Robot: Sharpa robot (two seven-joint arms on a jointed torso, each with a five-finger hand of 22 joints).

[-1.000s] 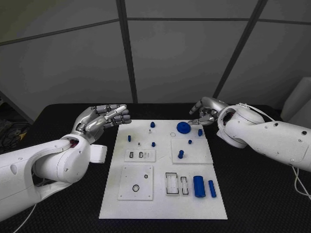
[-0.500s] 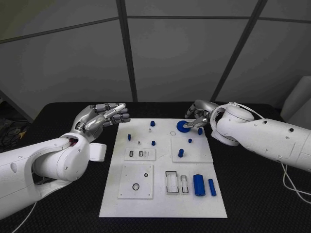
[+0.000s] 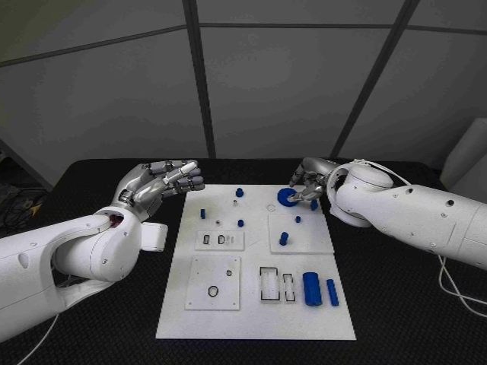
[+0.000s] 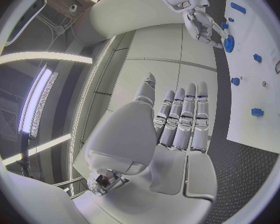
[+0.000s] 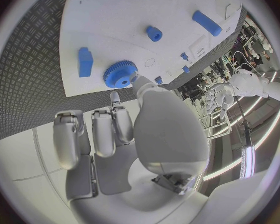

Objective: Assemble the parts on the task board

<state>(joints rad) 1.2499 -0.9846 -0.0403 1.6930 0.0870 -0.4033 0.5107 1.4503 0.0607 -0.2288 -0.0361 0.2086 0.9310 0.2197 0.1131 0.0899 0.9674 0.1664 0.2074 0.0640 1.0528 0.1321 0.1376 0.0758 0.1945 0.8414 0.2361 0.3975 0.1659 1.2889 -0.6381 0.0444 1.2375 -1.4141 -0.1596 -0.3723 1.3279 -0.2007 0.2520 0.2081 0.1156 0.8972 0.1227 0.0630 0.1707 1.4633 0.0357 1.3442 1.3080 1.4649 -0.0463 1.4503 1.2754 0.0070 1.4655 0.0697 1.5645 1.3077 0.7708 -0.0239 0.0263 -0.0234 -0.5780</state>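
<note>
The room in front of me is walled in large grey panels [image 3: 276, 84] split by dark seams, rising straight from the far edge of the black textured tabletop [image 3: 408, 304].

In the middle of that tabletop lies the white rectangular task board [image 3: 255, 323], its long axis running from me toward the far wall.

My left robot hand [image 3: 156, 185] hangs above the tabletop just off the board's far left corner, palm turned sideways, fingers [image 4: 184, 119] side by side and bent inward, nothing in them.

My right robot hand [image 3: 310, 182] is at the far right part of the board. Its thumb tip presses the rim of the blue toothed gear wheel [image 3: 286, 197], which lies flat on the board with its axis pointing up; the other fingers [image 5: 102, 132] are curled back above it, and I cannot tell whether any of them touches the gear, so I cannot say it is truly held.

Near the board's near right corner lie a thick blue cylinder [image 3: 310, 290] and a thinner blue rod [image 3: 332, 293], side by side, both with their long axes running near to far.

A short blue peg [image 3: 283, 239] stands on the raised white square right of centre.

Further small blue pegs [image 3: 239, 193] dot the far half of the board.
</note>
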